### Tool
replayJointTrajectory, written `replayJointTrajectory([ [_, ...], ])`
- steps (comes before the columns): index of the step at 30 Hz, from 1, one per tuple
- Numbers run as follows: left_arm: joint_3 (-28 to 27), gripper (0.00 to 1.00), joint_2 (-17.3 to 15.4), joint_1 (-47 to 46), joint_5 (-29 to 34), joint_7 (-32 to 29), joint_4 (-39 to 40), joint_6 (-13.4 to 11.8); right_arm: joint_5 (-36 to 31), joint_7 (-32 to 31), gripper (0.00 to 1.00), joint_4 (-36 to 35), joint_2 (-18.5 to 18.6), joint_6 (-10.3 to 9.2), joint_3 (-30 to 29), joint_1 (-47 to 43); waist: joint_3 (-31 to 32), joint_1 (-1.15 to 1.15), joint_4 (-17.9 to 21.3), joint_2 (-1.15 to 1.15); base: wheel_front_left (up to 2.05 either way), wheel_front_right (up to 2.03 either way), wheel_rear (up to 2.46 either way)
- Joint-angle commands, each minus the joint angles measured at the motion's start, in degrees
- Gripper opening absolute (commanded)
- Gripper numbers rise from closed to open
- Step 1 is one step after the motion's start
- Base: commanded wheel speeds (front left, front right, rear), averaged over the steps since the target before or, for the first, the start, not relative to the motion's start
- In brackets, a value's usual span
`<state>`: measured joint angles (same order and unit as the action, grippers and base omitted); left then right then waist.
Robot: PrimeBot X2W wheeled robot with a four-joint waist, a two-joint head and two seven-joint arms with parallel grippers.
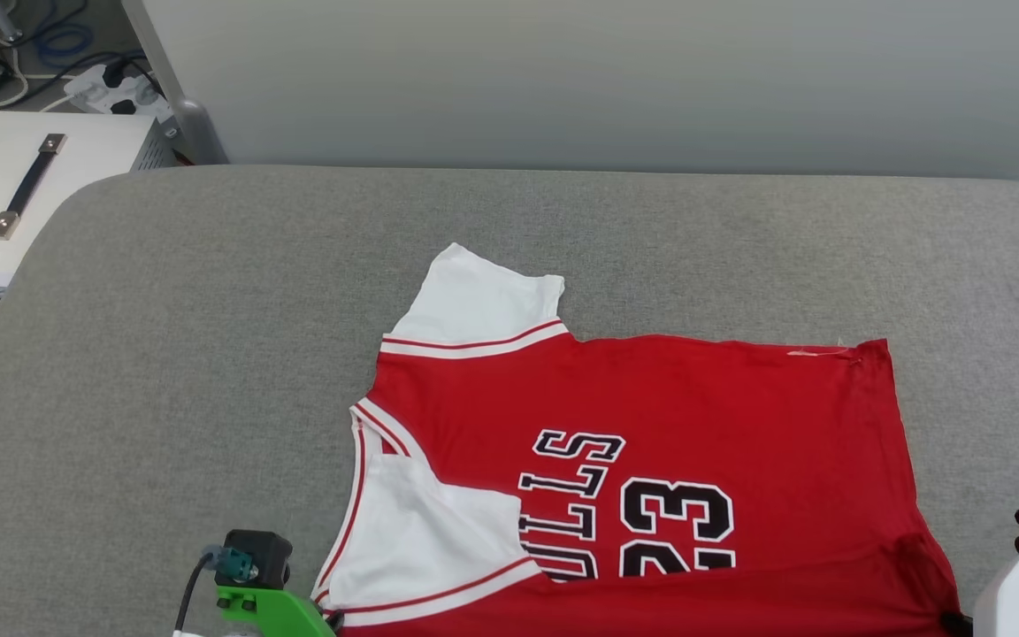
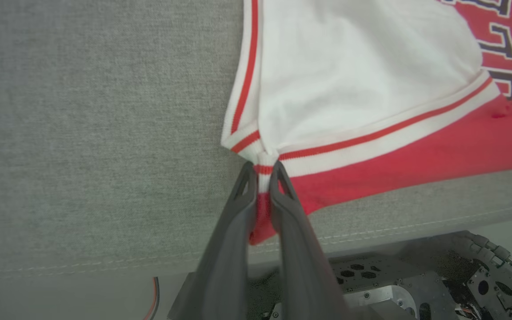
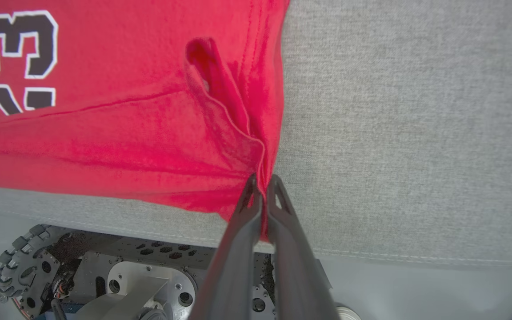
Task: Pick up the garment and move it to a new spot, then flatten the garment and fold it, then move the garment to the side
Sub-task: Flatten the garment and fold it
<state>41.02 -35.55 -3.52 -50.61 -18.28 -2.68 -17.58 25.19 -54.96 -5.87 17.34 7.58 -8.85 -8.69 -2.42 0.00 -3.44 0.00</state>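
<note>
- The garment (image 1: 695, 407), a red jersey with white sleeves and black "BULLS 23" lettering, lies spread on the grey fabric-covered bench (image 1: 209, 354), right up against its near edge.
- Its neck end points to the robot's left and its hem to the right, so the lettering reads sideways in the head view.
- The far white sleeve (image 1: 483, 305) lies flat, pointing away from the robot. The near white sleeve (image 1: 421, 531) is folded in over the chest.
- The left claw (image 2: 262, 171) is clenched on the red-and-white striped trim (image 2: 385, 133) at the near sleeve corner, with cloth bunched between its dark fingers (image 2: 238, 209).
- The right claw (image 3: 262, 182) is clenched on the near hem corner, and the red fabric gathers into creases at its tips.
- A white box with a dark handle (image 1: 32, 177) stands past the bench's left end, with a power strip (image 1: 111, 88) and cables on the floor beyond it.
</note>
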Motion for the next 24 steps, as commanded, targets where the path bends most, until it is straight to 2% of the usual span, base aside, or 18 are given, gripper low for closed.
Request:
replayJointTrajectory([
  [1, -0.10, 0.00, 0.39, -0.27, -0.78, -0.16, -1.10, 0.34, -0.64, 0.51, 0.00, 0.30, -0.28, -0.09, -0.16, -0.14, -1.00, 0.00, 0.13, 0.00, 0.00, 0.00, 0.00],
  [15, 1.05, 0.00, 2.94, -2.85, -0.71, 0.32, -7.12, 2.53, -1.49, 4.73, 0.00, 6.53, -0.49, -0.09, 1.65, 2.55, -3.42, 0.00, -0.23, 0.00, 0.00, 0.00, 0.00],
  [16, 1.11, 0.05, 3.04, -2.95, -0.69, 0.35, -7.33, 2.60, -1.44, 4.93, 0.00, 6.89, -0.43, -0.09, 1.76, 2.67, -3.32, 0.00, -0.27, 0.00, 0.00, 0.00, 0.00],
  [17, 1.18, 0.92, 3.17, -3.07, -0.61, 0.48, -7.68, 2.68, -1.38, 5.13, 0.00, 7.35, -0.37, -0.09, 1.89, 2.76, -3.03, 0.00, -0.34, 0.00, 0.00, 0.00, 0.00],
  [18, 1.24, 1.00, 3.23, -3.13, -0.46, 0.67, -7.95, 2.69, -1.26, 5.31, 0.00, 7.63, -0.33, -0.09, 1.99, 2.82, -2.81, 0.00, -0.37, 0.00, 0.00, 0.00, 0.00],
  [19, 1.21, 1.00, 3.32, -3.22, -0.29, 1.08, -8.22, 2.68, -1.09, 5.62, 0.00, 7.89, -0.33, -0.09, 1.96, 2.92, -2.45, 0.00, -0.41, 0.00, 0.00, 0.00, 0.00],
  [20, 1.14, 1.00, 3.40, -3.31, -0.17, 1.46, -8.32, 2.68, -0.84, 5.77, 0.42, 7.96, -0.30, -0.09, 2.02, 2.98, -2.14, 0.00, -0.44, 0.00, 0.00, 0.00, 0.00],
  [21, 1.03, 1.00, 3.50, -3.43, -0.03, 2.08, -8.25, 2.82, -0.30, 5.66, 1.00, 8.12, -0.40, -0.09, 1.98, 2.96, -1.66, 0.00, -0.46, 0.00, 0.00, 0.00, 0.00],
  [24, 0.41, 1.00, 3.59, -3.96, 0.40, 3.90, -7.74, 2.99, 0.23, 6.15, 1.00, 7.45, 0.04, -0.09, 2.04, 3.04, -0.31, 0.00, -0.51, 0.00, 0.00, 0.00, 0.00],
])
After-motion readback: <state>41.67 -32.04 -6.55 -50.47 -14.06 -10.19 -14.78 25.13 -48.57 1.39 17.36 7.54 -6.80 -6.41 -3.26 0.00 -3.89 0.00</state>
